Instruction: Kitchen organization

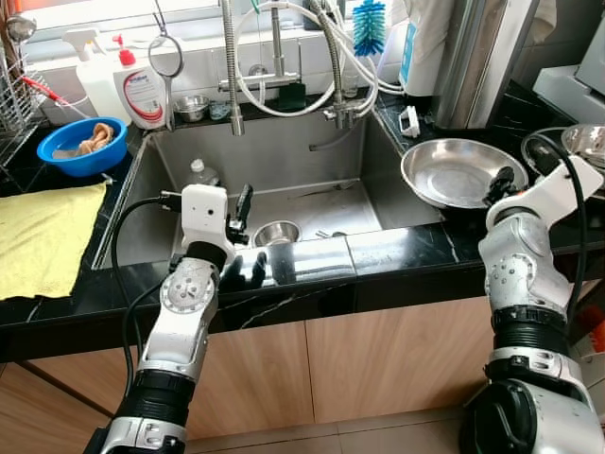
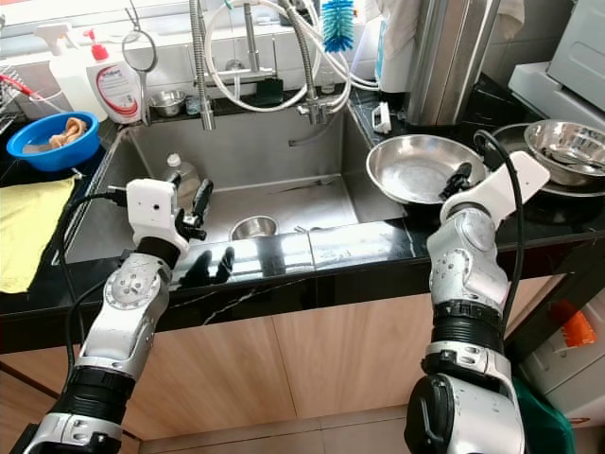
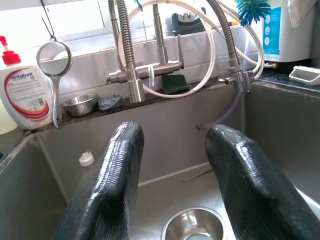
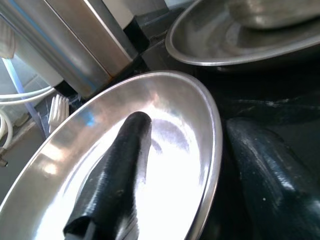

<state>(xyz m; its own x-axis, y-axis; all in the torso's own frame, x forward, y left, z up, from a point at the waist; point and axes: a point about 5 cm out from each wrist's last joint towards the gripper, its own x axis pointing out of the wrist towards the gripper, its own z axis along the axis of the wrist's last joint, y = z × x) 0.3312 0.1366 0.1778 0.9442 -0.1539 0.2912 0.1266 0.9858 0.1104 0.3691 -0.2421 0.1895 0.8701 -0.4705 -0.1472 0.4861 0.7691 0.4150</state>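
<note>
Far left on the black counter: a yellow cloth, and behind it a blue bowl with brownish items inside. Past the bowl, at the far rim of the sink, a white soap bottle with a red pump and a small strainer hanging beside it. A small steel cup sits on the back ledge next to the tap. Left gripper hangs over the near left part of the sink, fingers spread well apart, holding nothing and touching nothing. Just beyond and below it, a small steel bowl rests on the sink floor; a clear bottle stands in the back left of the sink. White hoses loop around the tap, and a blue brush stands at the far right of it. Right of the sink, a wide steel pan sits on the counter. Right gripper is at the pan's near right rim, fingers parted: one finger lies inside the pan against its surface, the other outside the rim over the counter, so the rim sits between them, not clamped. Far right, more steel bowls are stacked.
</note>
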